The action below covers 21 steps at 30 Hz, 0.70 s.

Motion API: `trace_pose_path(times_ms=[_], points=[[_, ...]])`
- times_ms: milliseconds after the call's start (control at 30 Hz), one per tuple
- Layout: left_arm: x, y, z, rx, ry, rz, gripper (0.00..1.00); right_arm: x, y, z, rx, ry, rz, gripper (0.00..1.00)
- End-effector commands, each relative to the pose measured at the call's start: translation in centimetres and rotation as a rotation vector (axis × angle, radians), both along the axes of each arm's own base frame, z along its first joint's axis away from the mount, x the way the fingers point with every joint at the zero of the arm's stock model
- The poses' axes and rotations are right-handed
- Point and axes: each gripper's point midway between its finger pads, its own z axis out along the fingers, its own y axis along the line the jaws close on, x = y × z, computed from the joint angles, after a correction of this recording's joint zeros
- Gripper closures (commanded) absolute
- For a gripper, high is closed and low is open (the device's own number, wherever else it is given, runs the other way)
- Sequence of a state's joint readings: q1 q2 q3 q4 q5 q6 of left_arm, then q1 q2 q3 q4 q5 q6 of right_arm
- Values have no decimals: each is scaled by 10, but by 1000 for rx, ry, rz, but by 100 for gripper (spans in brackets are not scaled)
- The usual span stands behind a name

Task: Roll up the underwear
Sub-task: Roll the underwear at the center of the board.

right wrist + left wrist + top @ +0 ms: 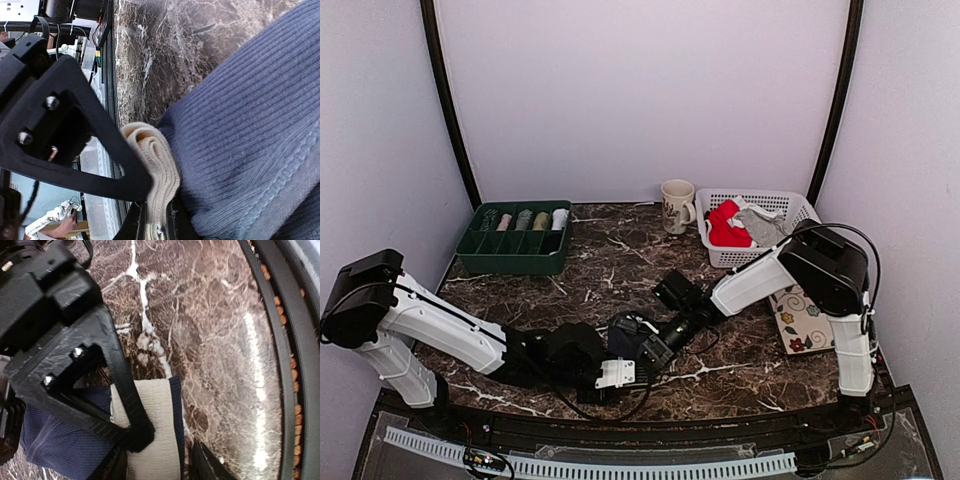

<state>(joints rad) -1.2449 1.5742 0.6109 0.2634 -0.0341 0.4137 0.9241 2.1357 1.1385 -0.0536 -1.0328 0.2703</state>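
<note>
Asking: where is the underwear lying at this moment?

Answering: The navy underwear (pixel 60 445) is lying on the dark marbled counter (pixel 620 255), toward its near edge and about midway across, where the two arms are meeting. Its cream waistband (pixel 155 440) is showing beside the ribbed navy cloth.

Asking: what are the grippers doing with it?

Answering: The right gripper (pixel 155 205) is pinching the waistband, which is sitting in folded layers between its nearly closed fingers. The left gripper (pixel 169 444) is standing astride the waistband with its jaws partly apart. One black finger (pixel 126 405) is crossing over the band, and I cannot tell whether the jaws are pressing on the cloth or only resting around it.

Asking: what else is sitting on the counter?

Answering: A white basket (pixel 790 205) is sitting at the back right, holding a red garment (pixel 725 228) and a grey garment (pixel 760 225) heaped together. A pale mug (pixel 676 205) is standing just left of the basket. A green tray (pixel 510 266) is sitting at the back left, well apart from the arms, with a row of small rolls (pixel 524 220) standing in its rear compartments. A flat flowered board (pixel 802 318) is lying near the right edge, beside the right arm.
</note>
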Motion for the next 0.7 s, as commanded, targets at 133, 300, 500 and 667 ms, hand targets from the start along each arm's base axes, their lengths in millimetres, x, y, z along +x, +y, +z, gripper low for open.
trace_pose_path(times_ms=[133,300,500,667], points=[[5,16,-29,162,-33,19,55,-7,-29,-51,-205,20,-24,100],[-4,26,-38,214,38,32,74,-3,-27,-41,-173,-16,-20,96],[-20,25,-38,206,175,14,94,18,-24,-12,-103,-148,-77,67],[-22,18,-30,153,386,26,97,29,-35,3,-77,-287,-137,51]])
